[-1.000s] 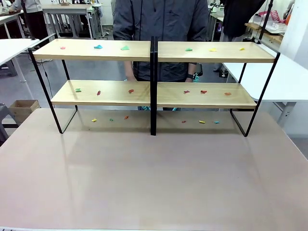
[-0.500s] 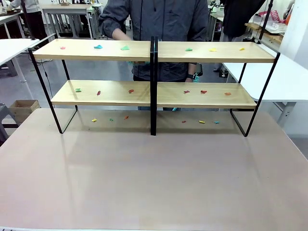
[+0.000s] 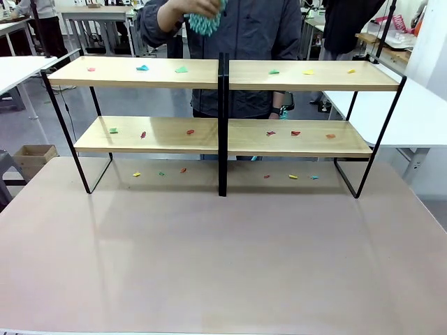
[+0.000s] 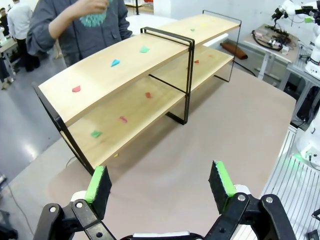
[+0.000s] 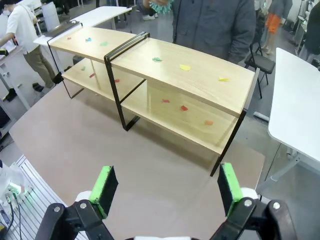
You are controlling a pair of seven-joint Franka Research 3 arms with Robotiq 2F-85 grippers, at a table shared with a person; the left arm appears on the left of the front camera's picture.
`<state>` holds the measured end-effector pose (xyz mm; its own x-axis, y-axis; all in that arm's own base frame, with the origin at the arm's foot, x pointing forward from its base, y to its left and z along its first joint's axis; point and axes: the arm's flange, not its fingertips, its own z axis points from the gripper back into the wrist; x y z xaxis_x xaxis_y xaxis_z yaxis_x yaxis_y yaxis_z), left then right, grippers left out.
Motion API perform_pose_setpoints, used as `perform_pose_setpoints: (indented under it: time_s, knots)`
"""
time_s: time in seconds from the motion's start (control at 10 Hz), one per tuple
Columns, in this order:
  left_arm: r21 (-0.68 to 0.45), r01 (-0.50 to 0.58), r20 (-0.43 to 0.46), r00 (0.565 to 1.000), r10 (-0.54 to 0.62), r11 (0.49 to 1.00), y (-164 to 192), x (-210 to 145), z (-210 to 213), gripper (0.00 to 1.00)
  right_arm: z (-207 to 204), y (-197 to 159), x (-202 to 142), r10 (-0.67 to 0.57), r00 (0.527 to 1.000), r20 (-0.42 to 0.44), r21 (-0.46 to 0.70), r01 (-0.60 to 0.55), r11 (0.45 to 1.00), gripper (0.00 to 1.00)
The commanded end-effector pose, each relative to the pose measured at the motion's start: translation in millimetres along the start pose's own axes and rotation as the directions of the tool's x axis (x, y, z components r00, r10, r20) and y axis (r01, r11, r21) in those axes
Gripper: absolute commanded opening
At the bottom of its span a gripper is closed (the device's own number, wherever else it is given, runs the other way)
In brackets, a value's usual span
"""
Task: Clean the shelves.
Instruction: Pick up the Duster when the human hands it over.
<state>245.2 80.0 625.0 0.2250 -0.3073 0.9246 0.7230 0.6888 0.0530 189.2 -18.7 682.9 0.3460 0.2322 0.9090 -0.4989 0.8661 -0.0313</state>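
The shelves (image 3: 147, 72) stand at the table's far side, two light wooden tiers in a black frame with a central divider (image 3: 222, 125); the shelves (image 4: 125, 70) (image 5: 190, 75) also fill both wrist views. Small coloured paper scraps (image 3: 142, 68) lie scattered on both tiers and on the table beneath. Behind the rack a person holds a teal duster (image 3: 204, 21) up above the top left board, apart from it. My left gripper (image 4: 161, 182) is open above the bare table. My right gripper (image 5: 167, 186) is open too, well short of the rack.
The beige table (image 3: 223, 258) stretches bare in front of the rack. White tables (image 3: 419, 112) stand at right and far left. A cardboard box (image 3: 31, 157) sits on the floor at left.
The person's hand has risen from behind the lower tier to above the top left board, bringing the teal duster into view. Neither arm has moved.
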Motion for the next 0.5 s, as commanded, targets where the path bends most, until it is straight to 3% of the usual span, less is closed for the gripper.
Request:
perform_pose_setpoints:
  time_s: [0.0, 0.4]
  knots:
    - [-0.002, 0.005, 0.006, 1.000, -0.005, 1.000, -1.5, 0.9, 1.9, 1.00, -1.0, 0.9, -0.1, 0.008, 1.000, -0.006, -0.001, -0.008, 1.000, 1.00]
    - [-0.002, 0.005, 0.006, 1.000, -0.005, 1.000, -1.5, 0.9, 1.9, 1.00, -0.4, 1.5, -0.5, -0.002, 1.000, -0.005, -0.007, 0.002, 1.000, 1.00]
